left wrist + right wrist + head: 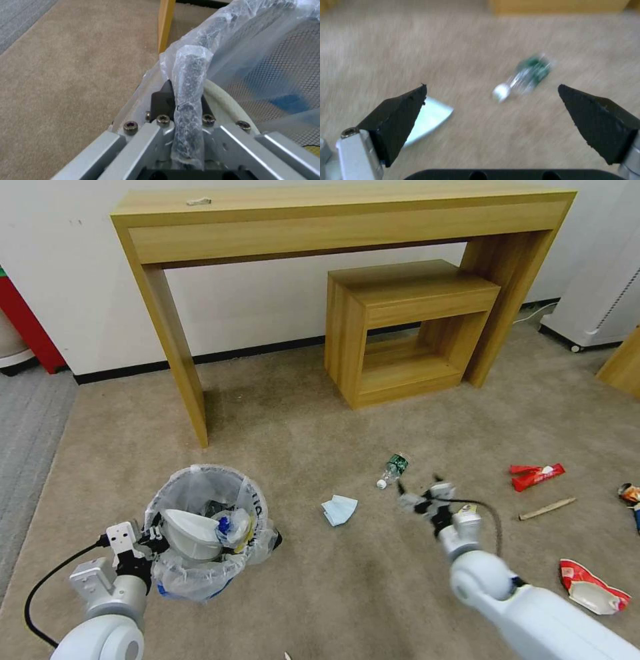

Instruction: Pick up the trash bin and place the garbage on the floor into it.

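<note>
At the left of the head view the trash bin [207, 530] is seen on the beige carpet [320, 587] — a small round dark mesh bin, lined with a crinkly translucent white bag that is folded over the rim and shows blue print at the base. A white slipper [190, 533] and crumpled wrappers are already held inside it. The bin's near rim is clamped by the left gripper [150, 540], its fingers closed on the bag-covered edge, as is shown close up in the left wrist view. Just right of the bin a blue face mask [339, 509] is laid flat on the carpet, and beyond it a clear bottle with a green label [394, 470] lies on its side, white cap toward the robot. The right gripper [419, 499] is held above the carpet just beside the bottle, its black fingers [400, 117] spread wide — nothing is gripped between them. Farther right a red packet [537, 475], a wooden stick [547, 508] and a crushed red-white paper cup [592, 587] are scattered, well apart from the bin.
</note>
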Controlling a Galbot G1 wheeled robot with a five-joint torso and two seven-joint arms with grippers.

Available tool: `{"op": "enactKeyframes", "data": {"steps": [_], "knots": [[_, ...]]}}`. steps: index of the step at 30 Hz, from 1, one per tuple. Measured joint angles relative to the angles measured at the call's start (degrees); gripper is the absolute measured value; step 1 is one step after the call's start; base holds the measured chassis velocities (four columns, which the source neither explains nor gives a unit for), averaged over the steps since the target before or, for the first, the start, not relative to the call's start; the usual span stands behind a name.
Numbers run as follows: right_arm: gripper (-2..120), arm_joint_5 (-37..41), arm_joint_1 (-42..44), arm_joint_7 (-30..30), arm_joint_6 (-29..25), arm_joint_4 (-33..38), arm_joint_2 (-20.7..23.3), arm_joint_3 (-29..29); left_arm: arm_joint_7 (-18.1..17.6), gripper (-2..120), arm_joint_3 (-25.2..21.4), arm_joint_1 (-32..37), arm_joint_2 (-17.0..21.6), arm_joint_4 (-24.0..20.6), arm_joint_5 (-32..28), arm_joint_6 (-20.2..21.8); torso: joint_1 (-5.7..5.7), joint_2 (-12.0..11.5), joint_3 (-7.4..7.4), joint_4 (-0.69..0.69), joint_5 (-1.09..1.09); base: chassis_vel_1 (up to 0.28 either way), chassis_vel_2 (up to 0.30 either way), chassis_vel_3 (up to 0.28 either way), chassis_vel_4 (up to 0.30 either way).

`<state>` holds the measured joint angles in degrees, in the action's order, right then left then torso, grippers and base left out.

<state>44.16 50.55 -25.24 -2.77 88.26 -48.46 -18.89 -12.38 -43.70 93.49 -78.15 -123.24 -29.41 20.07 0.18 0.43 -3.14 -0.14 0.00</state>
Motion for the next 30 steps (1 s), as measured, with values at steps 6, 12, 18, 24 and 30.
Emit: {"op": "enactKeyframes", "data": {"steps": [6, 12, 18, 24, 30], "knots": [[100, 2.9, -9.4, -2.2, 3.2, -7.3, -5.5, -10.8, 0.2, 0, -0.3, 0.1, -0.9, 0.4, 0.5, -0.7, 0.0, 0.0, 0.0, 0.02, -0.02, 0.0, 0.0, 0.0, 0.0], [100, 5.6, -14.6, -5.6, 7.9, -11.9, -11.1, -18.4, 0.4, 0, -0.6, -0.4, -1.0, 0.4, 0.2, -1.2, 0.0, 0.0, 0.0, 0.01, -0.02, 0.0, 0.0, 0.0, 0.0], [100, 6.1, -15.9, -6.1, 8.8, -16.0, -14.4, -20.1, 0.4, 0, -0.5, -0.9, -0.8, 0.8, 0.0, -1.5, 0.0, 0.0, 0.0, 0.0, -0.02, 0.0, 0.0, 0.0, 0.0], [100, 5.4, -16.2, -4.7, 8.7, -21.6, -17.5, -20.2, 0.6, 0, 0.3, -1.1, -1.0, 0.8, 0.1, -1.8, 0.0, 0.0, 0.0, 0.0, -0.01, 0.0, 0.0, 0.0, 0.0], [100, 4.7, -16.3, -3.8, 8.2, -24.8, -18.5, -20.2, 0.6, 0, 0.3, -1.0, -0.7, 0.3, 0.0, -1.9, 0.0, 0.0, 0.0, 0.0, 0.0, 0.0, 0.0, 0.0, 0.0]]}}
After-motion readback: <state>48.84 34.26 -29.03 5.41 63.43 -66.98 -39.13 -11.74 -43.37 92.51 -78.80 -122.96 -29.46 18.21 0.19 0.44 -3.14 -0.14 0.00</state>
